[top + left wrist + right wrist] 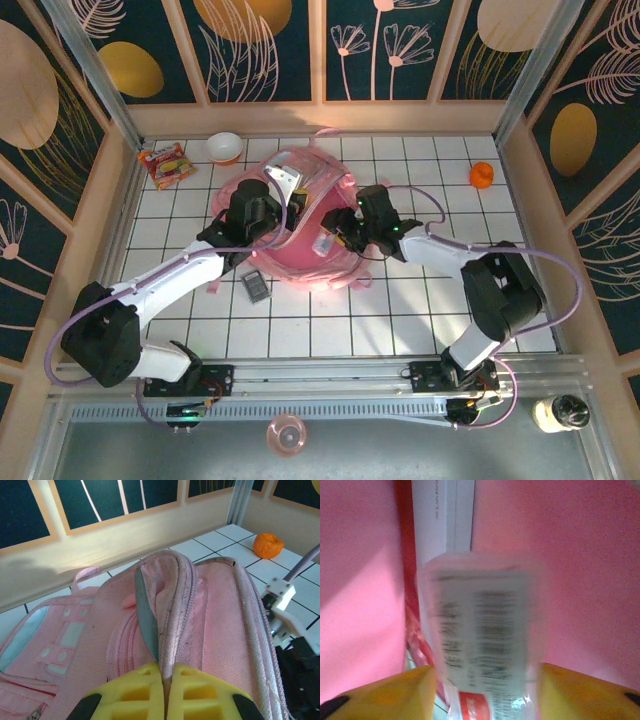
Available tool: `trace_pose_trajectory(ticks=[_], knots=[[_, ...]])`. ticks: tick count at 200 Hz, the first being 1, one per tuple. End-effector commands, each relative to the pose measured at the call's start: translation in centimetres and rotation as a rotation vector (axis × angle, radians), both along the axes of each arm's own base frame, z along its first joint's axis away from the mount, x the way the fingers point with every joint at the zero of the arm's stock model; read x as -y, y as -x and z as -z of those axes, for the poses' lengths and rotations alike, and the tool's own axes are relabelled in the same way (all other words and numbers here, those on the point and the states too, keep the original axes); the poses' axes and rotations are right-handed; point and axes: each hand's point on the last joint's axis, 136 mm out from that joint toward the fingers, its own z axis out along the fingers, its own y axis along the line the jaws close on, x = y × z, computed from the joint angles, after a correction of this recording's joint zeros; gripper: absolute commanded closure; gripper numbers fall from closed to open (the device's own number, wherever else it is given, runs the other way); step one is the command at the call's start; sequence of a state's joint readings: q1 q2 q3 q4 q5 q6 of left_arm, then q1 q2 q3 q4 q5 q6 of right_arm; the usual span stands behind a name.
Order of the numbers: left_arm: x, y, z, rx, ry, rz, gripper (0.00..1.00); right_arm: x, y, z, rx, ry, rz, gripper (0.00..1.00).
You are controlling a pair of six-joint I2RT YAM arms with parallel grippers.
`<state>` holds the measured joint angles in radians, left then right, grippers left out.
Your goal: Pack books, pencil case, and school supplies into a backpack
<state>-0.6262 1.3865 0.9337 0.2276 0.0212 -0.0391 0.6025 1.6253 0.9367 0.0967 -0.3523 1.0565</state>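
I am holding the left gripper [163, 675] with its jaws pressed tight together. They are pinching the raised lip of the backpack [305, 262], which is lying in the middle of the table [420, 320], a bit toward the far edge. I am holding that lip up so the mouth of the bag is gaping wide and not flopping shut. The right gripper [487, 680] is sitting inside that mouth. Its jaws are opening at the two sides of the pencil case [480, 615] and letting it go, so the pouch is dropping between the pink walls. It is beside a flat white thing [442, 515] in the bag, and I cannot tell what that is. The calculator [255, 287] is waiting on the table just by the near side of the bag, close to the left arm, so I am thinking it is the next thing to pick up. I am already letting the pouch go, though it may catch on the zip edge.
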Motion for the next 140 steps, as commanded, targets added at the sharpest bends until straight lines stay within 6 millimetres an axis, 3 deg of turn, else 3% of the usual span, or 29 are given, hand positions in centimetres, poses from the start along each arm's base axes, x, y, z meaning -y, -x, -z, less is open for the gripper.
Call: trace_pose_trajectory(ticks=[1,35,61,70,84,92,106,119,140], knots=[[0.3,0.4,-7.1,0.168,0.134,0.029,1.0,-2.0,-1.5,-4.0,0.114,-0.11,-0.026,0.37],[0.1,0.5,-6.3,0.156,0.116,0.026,1.0,-0.4,-1.0,-4.4,0.137,-0.081,-0.011,0.33],[0.7,0.8,-4.0,0.111,0.068,0.066,0.97,2.3,0.1,-5.3,0.185,-0.05,0.029,0.34],[1.0,0.8,-2.9,0.079,0.047,0.085,0.88,3.5,0.5,-5.6,0.202,-0.031,0.052,0.35],[1.0,0.9,-1.4,0.023,0.044,0.077,0.58,5.2,1.4,-6.0,0.225,-0.004,0.077,0.35],[0.7,1.1,-0.9,0.002,0.057,0.068,0.48,6.5,1.8,-6.2,0.235,0.015,0.104,0.35],[-0.3,1.5,-0.4,-0.029,0.1,0.044,0.39,9.0,2.2,-6.6,0.261,0.048,0.161,0.35],[-2.0,1.5,0.0,-0.069,0.155,0.006,0.32,10.2,3.0,-7.3,0.3,0.079,0.172,0.35],[-5.9,1.4,1.1,-0.16,0.256,-0.081,0.28,10.0,4.4,-7.7,0.321,0.083,0.124,0.35]])
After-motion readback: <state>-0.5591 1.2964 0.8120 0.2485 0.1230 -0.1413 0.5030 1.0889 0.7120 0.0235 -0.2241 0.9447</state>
